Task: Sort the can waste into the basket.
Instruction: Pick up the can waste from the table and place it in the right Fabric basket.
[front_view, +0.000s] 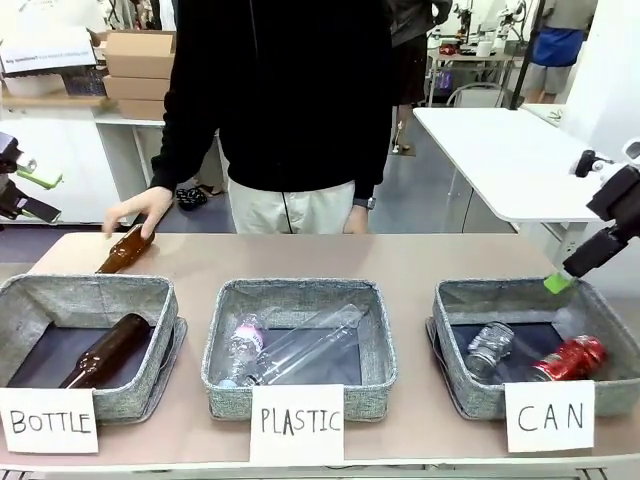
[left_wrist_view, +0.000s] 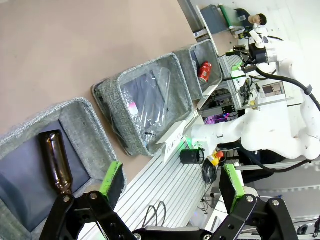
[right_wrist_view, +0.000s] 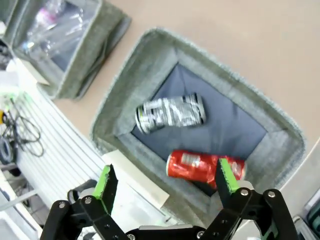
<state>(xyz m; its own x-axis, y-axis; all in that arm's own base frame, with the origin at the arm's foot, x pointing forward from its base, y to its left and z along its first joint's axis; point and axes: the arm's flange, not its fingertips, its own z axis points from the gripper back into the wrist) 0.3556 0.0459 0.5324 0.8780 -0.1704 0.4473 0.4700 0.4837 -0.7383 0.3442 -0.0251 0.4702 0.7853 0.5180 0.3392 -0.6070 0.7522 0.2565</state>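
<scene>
In the right wrist view, the right gripper (right_wrist_view: 162, 187) hangs above the CAN basket (right_wrist_view: 150, 65) with its green-padded fingers (right_wrist_view: 106, 182) spread wide and nothing between them. Both cans lie on the basket's dark floor. The red can (right_wrist_view: 200, 166) sits just beyond the fingertips, its long axis running roughly 9 to 3 o'clock across the view. The black-and-silver can (right_wrist_view: 170, 114) lies farther off at about 12 o'clock, on nearly the same axis, apart from the red one.

In the front view the same gripper (front_view: 560, 282) sits over the basket's far right rim, with the red can (front_view: 568, 358) at the basket's 4 o'clock corner and the dark can (front_view: 490, 346) toward 9 o'clock. Judging by this, the can sorting looks done.

The left gripper (left_wrist_view: 172, 185) also stands wide open and empty, above the BOTTLE basket (left_wrist_view: 30, 135), where a brown bottle (left_wrist_view: 56, 162) lies. Beyond it, the PLASTIC basket (front_view: 297, 296) holds clear bottles. Farther still, the person's hand (front_view: 138, 210) rests on another brown bottle (front_view: 124, 250) on the table (front_view: 420, 255).
</scene>
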